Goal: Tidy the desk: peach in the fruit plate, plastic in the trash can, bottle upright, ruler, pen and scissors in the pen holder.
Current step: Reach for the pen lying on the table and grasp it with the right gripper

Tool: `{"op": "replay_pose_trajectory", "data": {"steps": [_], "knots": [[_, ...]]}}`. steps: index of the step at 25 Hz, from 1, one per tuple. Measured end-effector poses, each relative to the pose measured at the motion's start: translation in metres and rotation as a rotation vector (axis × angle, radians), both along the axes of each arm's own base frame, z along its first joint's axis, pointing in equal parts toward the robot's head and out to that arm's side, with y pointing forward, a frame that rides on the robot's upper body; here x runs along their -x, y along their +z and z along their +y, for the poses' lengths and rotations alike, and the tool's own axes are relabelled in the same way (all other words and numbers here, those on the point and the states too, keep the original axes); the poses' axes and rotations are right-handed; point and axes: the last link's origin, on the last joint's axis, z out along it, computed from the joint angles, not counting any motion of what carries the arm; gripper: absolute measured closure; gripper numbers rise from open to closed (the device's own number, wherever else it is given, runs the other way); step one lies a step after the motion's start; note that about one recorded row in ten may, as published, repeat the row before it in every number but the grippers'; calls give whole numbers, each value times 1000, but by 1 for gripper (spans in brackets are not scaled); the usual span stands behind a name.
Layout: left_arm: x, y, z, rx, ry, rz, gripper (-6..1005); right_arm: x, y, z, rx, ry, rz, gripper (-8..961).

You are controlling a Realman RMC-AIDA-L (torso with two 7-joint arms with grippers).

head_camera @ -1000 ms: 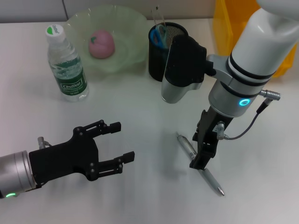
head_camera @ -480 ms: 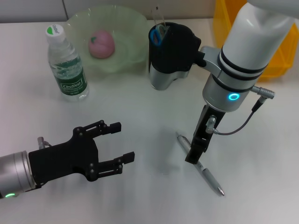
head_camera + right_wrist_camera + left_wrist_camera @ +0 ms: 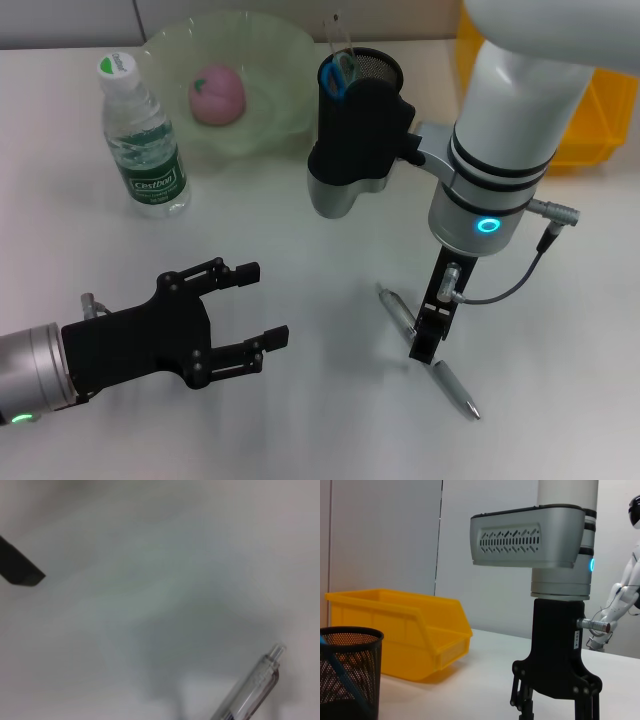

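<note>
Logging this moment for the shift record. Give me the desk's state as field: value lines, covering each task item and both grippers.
peach: in the green fruit plate
bottle: upright, beside the plate
pen holder: black mesh cup, holds blue-handled scissors
pen: lying flat on the desk, not yet lifted
right gripper: pointing down over the middle of the pen
left gripper: open, idle, low over the near left of the desk
yellow bin: far right of the desk

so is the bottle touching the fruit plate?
Looks like it. The head view shows no bare desk between the upright bottle and the plate's rim.
</note>
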Motion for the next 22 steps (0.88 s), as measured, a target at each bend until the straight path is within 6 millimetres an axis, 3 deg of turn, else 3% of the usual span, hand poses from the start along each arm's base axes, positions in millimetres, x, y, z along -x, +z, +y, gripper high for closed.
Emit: {"op": "replay_pose_trajectory", "data": {"steps": [22], "knots": [[0,1,1,-1,-1,3,213,0,-12,-9,45,47,-18,289]]}}
